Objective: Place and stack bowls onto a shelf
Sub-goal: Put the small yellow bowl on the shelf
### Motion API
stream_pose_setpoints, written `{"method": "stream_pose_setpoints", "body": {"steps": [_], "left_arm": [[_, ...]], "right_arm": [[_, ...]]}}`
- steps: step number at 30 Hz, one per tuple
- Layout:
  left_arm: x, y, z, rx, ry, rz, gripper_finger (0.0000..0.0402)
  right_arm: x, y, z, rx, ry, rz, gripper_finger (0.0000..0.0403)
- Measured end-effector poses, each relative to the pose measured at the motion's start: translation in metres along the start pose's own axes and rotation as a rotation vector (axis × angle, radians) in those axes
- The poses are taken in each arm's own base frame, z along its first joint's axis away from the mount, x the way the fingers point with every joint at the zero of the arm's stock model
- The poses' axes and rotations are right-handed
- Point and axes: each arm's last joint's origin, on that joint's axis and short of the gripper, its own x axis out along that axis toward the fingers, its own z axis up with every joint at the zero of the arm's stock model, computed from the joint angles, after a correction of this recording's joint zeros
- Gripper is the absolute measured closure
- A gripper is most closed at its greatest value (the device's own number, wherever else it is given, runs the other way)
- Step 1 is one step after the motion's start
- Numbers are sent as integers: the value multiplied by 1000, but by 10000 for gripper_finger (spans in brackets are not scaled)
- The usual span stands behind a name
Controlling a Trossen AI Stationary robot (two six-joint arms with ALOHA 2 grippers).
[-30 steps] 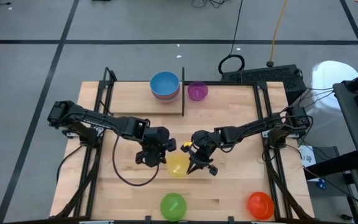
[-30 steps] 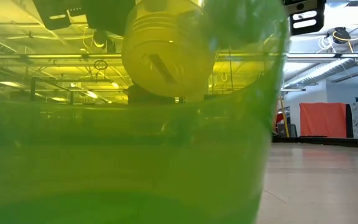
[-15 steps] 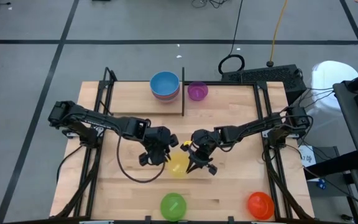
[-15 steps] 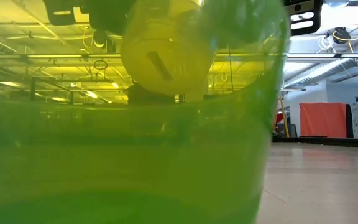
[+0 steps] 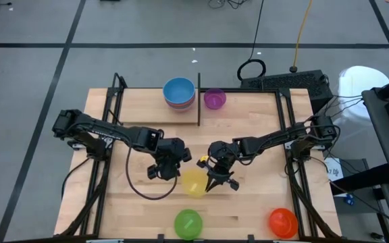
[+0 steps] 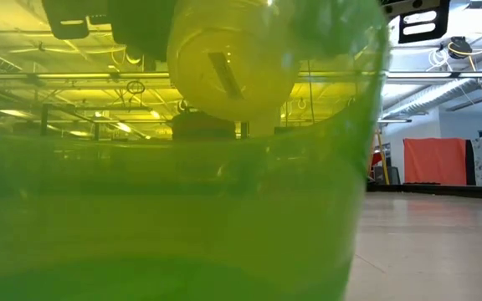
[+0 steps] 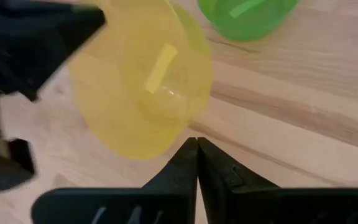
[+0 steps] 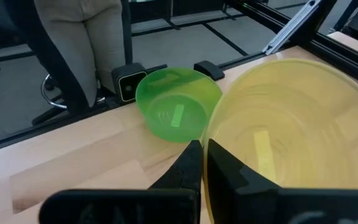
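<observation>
A yellow bowl (image 5: 194, 183) hangs tipped above the table's middle, its base (image 6: 224, 67) turned toward the near edge. My right gripper (image 5: 213, 181) stands at its right side, shut on its rim. My left gripper (image 5: 168, 170), shut, is just left of the bowl, with its tips (image 7: 196, 146) at the outer wall. A green bowl (image 5: 188, 223) and an orange bowl (image 5: 283, 221) sit on their bases by the near edge. A blue bowl (image 5: 179, 92) tops a stack beside a purple bowl (image 5: 214, 98) at the shelf's black rod (image 5: 198, 108). My right gripper pinches the yellow bowl's rim (image 8: 207, 163), one finger inside the bowl and one outside. It comes slanting down from the table's right. The bowl is lifted clear and tilted. My left gripper's shut fingertips lie against or just short of the bowl's outer wall (image 7: 166, 140); I cannot tell which.
A black cable (image 5: 135, 187) hangs in a loop from the left arm above the table. Black frame rails (image 5: 107, 128) run along both table sides. A person's legs (image 8: 86, 37) stand beyond the near edge. Bare wood lies between the green and orange bowls.
My right gripper has carried the yellow bowl a little toward the near edge, still lifted and tipped. My left gripper has turned slightly beside it and stayed shut.
</observation>
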Motion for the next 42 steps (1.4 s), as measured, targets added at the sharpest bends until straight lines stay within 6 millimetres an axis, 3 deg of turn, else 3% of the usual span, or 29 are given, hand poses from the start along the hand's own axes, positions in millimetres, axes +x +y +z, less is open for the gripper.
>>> {"method": "stream_pose_setpoints", "body": {"steps": [5,13,18,21,26,39,42], "left_arm": [[0,-2,-1,-69,15,-24,396],[0,-2,-2,-403,34,-6,397],[0,-1,-4,-631,95,63,376],[0,-1,-5,-683,105,75,362],[1,-3,-2,-663,102,70,341],[10,-6,9,-263,86,51,330],[9,-3,9,-238,82,85,330]], "right_arm": [[-1,0,-2,14,14,0,403],[-2,-4,-6,113,111,-150,403],[-2,-5,-7,138,137,-203,403],[-2,-5,-7,139,139,-203,403],[-3,-5,-9,146,149,-201,403],[-4,-5,-10,131,161,-188,403],[-3,-4,-10,129,151,-167,403]]}}
